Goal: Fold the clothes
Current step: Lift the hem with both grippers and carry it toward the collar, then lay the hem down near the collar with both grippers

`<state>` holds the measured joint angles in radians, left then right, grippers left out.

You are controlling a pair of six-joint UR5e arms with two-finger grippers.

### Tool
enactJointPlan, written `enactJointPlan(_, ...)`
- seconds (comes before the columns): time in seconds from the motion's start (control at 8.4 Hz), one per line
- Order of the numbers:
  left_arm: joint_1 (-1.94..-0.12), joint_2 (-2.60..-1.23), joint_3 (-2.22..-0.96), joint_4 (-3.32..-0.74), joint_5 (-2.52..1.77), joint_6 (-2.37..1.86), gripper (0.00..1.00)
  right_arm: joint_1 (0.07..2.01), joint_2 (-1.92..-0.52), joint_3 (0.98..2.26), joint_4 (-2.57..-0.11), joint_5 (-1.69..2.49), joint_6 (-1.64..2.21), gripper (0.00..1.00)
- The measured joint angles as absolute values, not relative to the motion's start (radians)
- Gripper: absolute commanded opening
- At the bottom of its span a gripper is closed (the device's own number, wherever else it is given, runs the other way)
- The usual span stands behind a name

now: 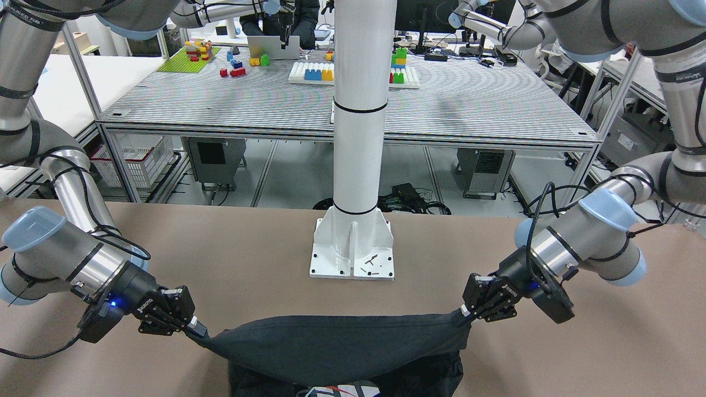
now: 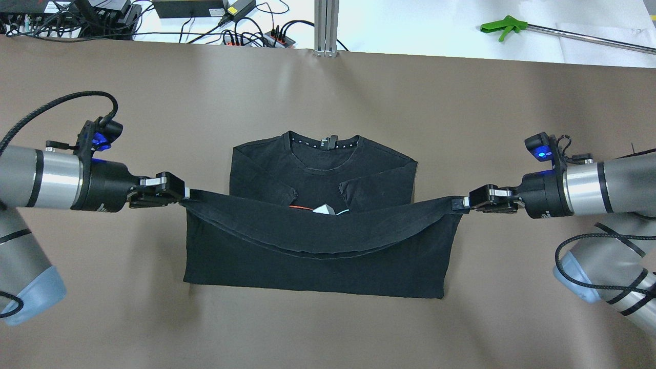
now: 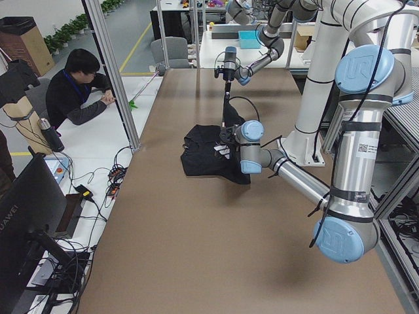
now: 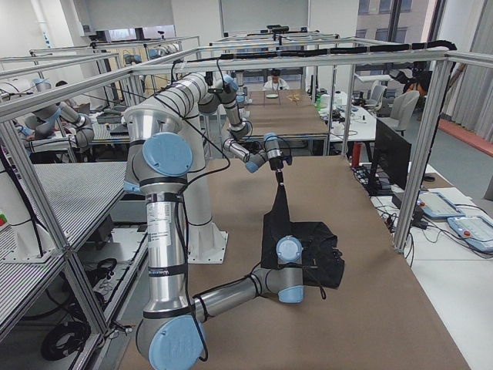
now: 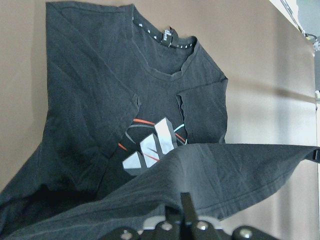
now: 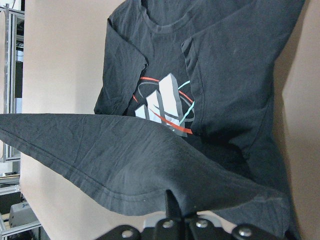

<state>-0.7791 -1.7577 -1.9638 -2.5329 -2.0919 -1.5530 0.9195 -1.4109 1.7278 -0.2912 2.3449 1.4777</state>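
Observation:
The clothes (image 2: 312, 269), a black T-shirt with a white, red and teal print (image 5: 150, 147), lie on the brown table, collar (image 2: 325, 148) at the far side and sleeves folded inward. Its bottom hem (image 2: 318, 233) is lifted off the table and stretched in a sagging band between both grippers. My left gripper (image 2: 184, 194) is shut on the hem's left corner. My right gripper (image 2: 459, 203) is shut on the right corner. In the front-facing view the left gripper (image 1: 461, 316) is on the right and the right gripper (image 1: 198, 330) on the left.
The robot's white pedestal (image 1: 353, 242) stands at the table's near edge behind the shirt. Beyond the far edge lie a green-handled tool (image 2: 505, 26) and cables (image 2: 246, 33). A person (image 3: 78, 91) sits at the far-side bench. Bare brown table (image 2: 102, 297) surrounds the shirt.

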Motion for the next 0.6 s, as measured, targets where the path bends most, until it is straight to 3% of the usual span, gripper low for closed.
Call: enactJointPlan(0.6, -0.859, -1.938, -1.697, -2.528, -2.055, -1.544, 0.0, 0.92, -1.359, 1.681, -0.362, 2.187, 1.456, 0.0)
